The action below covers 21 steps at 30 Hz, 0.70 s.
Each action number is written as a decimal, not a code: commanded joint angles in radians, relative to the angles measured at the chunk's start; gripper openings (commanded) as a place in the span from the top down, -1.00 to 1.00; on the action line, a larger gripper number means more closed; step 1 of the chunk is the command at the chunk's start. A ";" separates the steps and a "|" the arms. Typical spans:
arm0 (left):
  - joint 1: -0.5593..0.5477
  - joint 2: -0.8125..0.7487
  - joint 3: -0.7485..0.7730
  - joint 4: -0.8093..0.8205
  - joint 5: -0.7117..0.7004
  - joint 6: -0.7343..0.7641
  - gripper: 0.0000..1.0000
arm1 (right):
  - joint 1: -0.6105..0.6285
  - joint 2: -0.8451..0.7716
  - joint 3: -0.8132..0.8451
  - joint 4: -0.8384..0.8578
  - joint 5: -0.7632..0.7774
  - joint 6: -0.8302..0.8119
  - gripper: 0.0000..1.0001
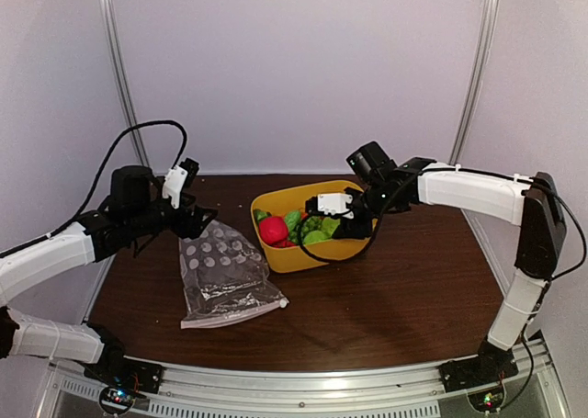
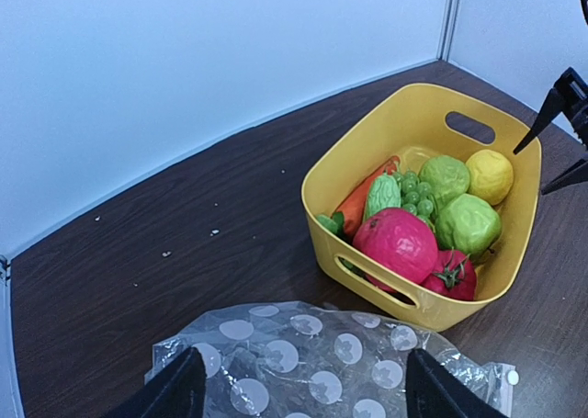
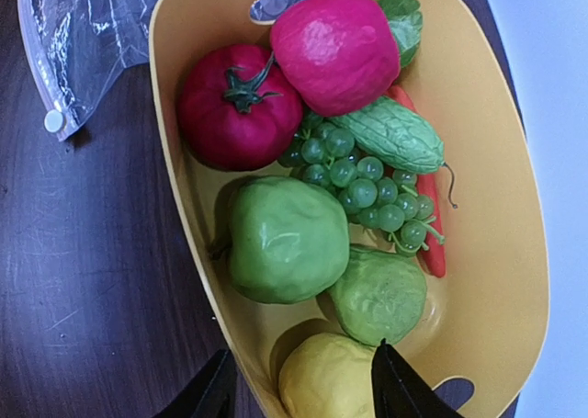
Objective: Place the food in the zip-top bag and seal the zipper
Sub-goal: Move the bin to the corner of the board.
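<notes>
The food lies in a yellow basket: a pink fruit, a red tomato, two green fruits, green grapes, a bumpy green vegetable, an orange carrot and a yellow fruit. The dotted zip-top bag lies flat left of the basket, its zipper along the near edge. My left gripper is open and empty high above the bag's far end. My right gripper is open over the basket's right end, one finger outside the wall, the yellow fruit between the fingers.
The basket stands at the middle back of the dark wooden table. White walls close in the back and sides. My right gripper's fingertips show at the right edge of the left wrist view.
</notes>
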<state>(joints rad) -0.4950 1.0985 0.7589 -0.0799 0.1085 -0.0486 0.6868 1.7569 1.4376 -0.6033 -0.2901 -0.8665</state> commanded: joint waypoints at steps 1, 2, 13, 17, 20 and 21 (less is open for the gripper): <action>-0.005 -0.017 0.011 0.014 -0.009 0.018 -0.52 | 0.010 0.036 0.046 -0.117 -0.019 -0.052 -0.01; -0.005 -0.019 0.010 0.013 -0.009 0.019 -0.52 | 0.011 0.036 0.043 -0.120 -0.025 -0.054 -0.01; -0.005 -0.022 0.014 0.012 -0.006 0.019 -0.52 | 0.013 0.076 0.024 -0.103 0.006 -0.007 0.34; -0.005 -0.021 0.013 0.012 -0.009 0.019 -0.52 | 0.013 0.091 0.036 -0.070 0.026 0.035 0.57; -0.005 -0.019 0.011 0.011 -0.009 0.018 -0.51 | 0.009 0.092 0.041 -0.061 0.049 0.058 0.71; -0.005 -0.020 0.012 0.011 -0.009 0.019 -0.51 | 0.006 0.091 0.038 -0.055 0.055 0.075 0.77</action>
<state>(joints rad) -0.4950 1.0912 0.7589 -0.0803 0.1074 -0.0425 0.6907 1.8454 1.4544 -0.6807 -0.2813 -0.8494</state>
